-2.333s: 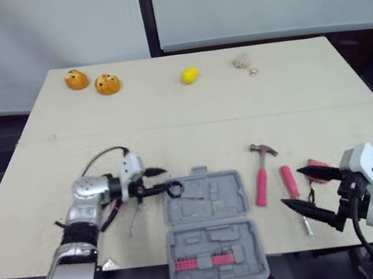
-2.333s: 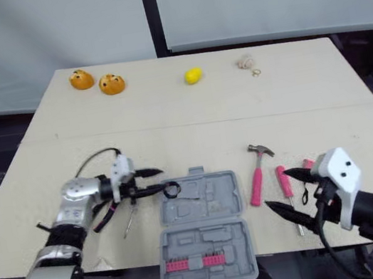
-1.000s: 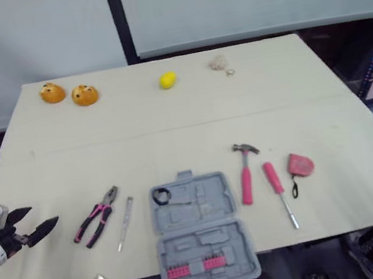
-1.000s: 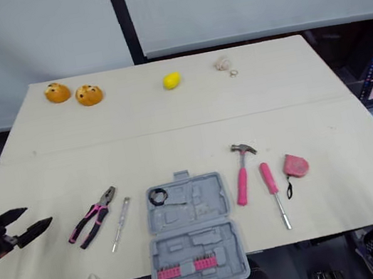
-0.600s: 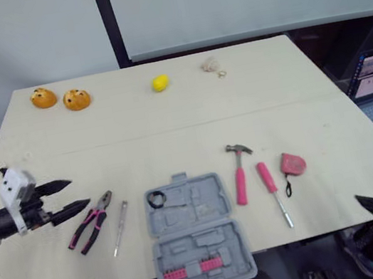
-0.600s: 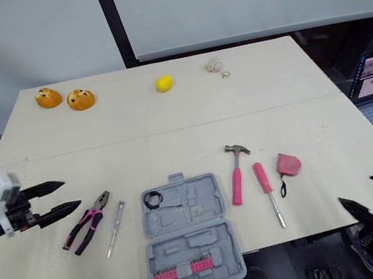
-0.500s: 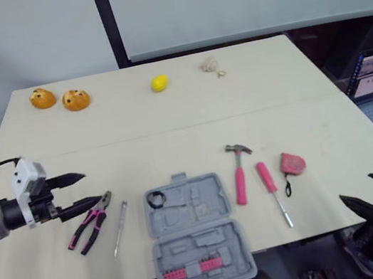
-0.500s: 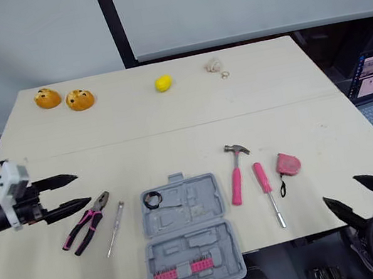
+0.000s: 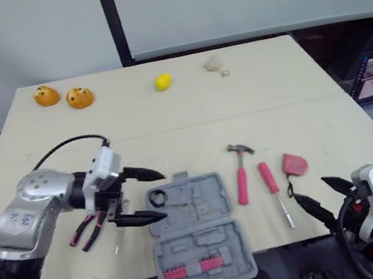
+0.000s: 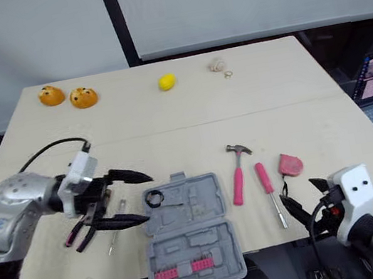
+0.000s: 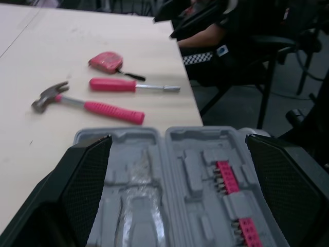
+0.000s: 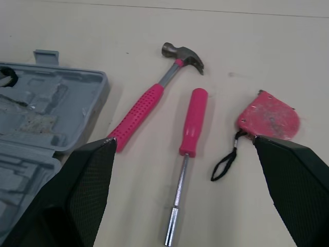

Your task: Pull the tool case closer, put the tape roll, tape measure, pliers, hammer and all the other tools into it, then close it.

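Flanking case (image 9: 206,207): pliers (image 10: 83,243), hammer (image 9: 241,177), perhaps screwdriver (image 9: 272,183)

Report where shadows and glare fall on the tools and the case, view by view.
Right wrist view: soft, narrow shadows hug the hammer, the screwdriver and the case, so the light seems diffuse and overhead. Left wrist view: a pale sheen on the case's tray, a gleam on the screwdriver's metal shaft. Eye views: the table is evenly lit, with no hard glare.

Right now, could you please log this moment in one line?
left hand: open, over case edge | right hand: open, near tape measure | case: open, tape roll inside | hammer, pliers: outside
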Controlling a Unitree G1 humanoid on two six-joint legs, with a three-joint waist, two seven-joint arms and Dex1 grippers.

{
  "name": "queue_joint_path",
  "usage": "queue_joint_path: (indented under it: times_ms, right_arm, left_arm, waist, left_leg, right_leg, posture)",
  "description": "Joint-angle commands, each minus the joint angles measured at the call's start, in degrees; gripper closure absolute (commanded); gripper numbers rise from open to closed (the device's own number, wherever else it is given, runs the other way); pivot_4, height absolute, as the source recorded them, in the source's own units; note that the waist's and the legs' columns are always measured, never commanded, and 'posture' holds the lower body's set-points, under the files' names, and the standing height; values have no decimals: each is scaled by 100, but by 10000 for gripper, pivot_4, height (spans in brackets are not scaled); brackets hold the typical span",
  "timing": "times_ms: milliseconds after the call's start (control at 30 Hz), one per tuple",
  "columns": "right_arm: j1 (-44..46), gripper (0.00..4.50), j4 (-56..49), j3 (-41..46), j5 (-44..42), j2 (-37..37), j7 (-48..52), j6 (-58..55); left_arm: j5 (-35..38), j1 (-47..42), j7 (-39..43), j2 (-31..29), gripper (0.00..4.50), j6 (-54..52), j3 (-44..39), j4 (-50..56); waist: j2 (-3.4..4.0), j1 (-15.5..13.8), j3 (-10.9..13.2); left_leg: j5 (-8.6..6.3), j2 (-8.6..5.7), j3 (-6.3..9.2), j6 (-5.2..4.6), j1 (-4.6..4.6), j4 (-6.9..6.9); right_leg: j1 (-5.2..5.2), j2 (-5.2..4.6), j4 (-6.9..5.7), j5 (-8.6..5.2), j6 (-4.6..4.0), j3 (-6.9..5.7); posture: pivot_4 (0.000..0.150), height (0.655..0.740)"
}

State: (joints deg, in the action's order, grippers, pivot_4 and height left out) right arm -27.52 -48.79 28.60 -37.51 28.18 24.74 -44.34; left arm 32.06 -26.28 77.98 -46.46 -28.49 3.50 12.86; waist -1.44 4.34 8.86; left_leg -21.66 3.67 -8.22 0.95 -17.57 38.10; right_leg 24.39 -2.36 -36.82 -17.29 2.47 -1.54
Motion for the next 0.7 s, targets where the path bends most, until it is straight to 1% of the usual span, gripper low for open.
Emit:
queue_joint_path:
  times_ms: [33,167,300,500,700]
  right_arm:
    - [78,0,213,-21,67,-168,-227,156]
    - [283,0,492,-390,384,-379,-533,226]
    - [771,0,922,-878,930,-824,-1306,133]
    - [1341,0,1522,-1210,1402,-1029,-1688,168]
    - [1679,0,2001,-1227,1662,-1145,-1832,208]
  left_arm:
    - [26,-376,140,263,238,125,227,-40]
    - [-57,-693,111,639,238,235,420,-254]
    - [-210,-1015,93,1068,238,453,600,-566]
    - [-380,-1260,138,1324,238,698,671,-923]
    - [-495,-1410,123,1475,238,829,683,-1114]
  waist:
    - [-4,-60,5]
    - [-3,-230,5]
    - [-2,-265,6]
    - [8,-261,10]
    - [11,-270,12]
  left_leg:
    - [6,-3,-4,-7,12,8]
    - [2,-12,-23,-18,10,7]
    - [1,-9,-32,-20,9,7]
    - [2,-7,-35,-19,10,7]
    - [2,-6,-35,-19,10,7]
  right_leg:
    - [18,-1,-7,-2,5,13]
    - [15,1,-4,0,8,38]
    - [18,8,-2,-1,7,47]
    - [23,13,-8,-2,5,53]
    - [25,14,-7,-2,5,53]
  posture:
    - [1500,7370]
    - [1500,7370]
    - [1500,7370]
    - [1500,7370]
    - [1500,7370]
